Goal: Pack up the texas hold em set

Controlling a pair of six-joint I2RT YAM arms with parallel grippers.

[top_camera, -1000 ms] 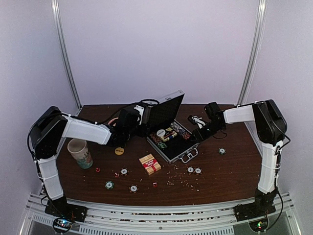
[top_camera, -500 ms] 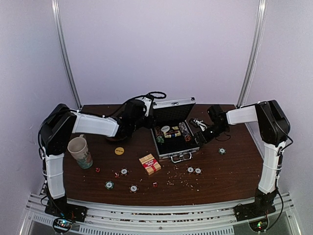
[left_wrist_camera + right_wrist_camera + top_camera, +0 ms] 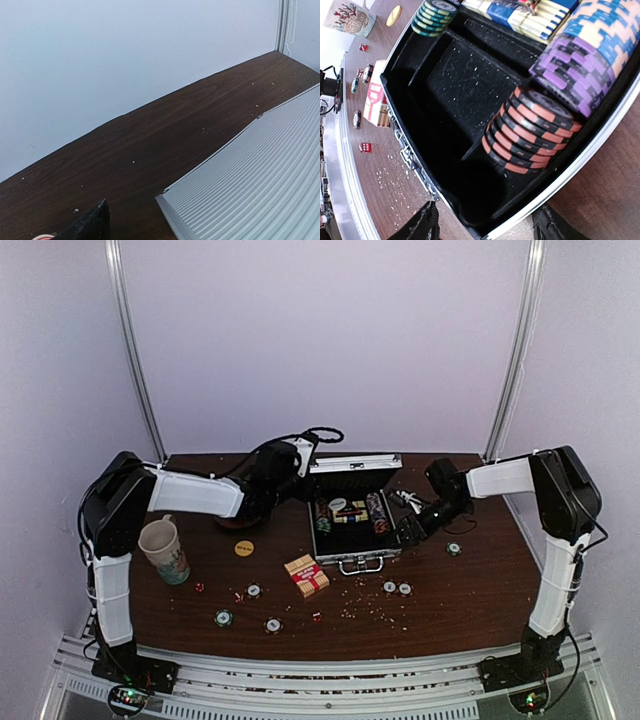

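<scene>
**Case open, pieces loose on the bench**

On your bench (image 3: 480, 610) the silver case (image 3: 350, 540) lies open at the middle. Its lid (image 3: 260, 175) stands upright, and chip stacks (image 3: 530, 130) sit in the black tray. Your left claw (image 3: 305, 462) is behind the lid; it is open. Your right claw (image 3: 485, 227) is spread wide at the case's right edge. The card box (image 3: 307, 575), loose chips (image 3: 272, 624), yellow disc (image 3: 243, 548) and red dice (image 3: 199, 587) lie in front.

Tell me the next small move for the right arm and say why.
Probably draw the right pincer back from the side of the case and swing it to the lone chip just to its right. The case stands open with a bare compartment, the pincer's fingers are spread, and that chip is the nearest loose piece.
</scene>
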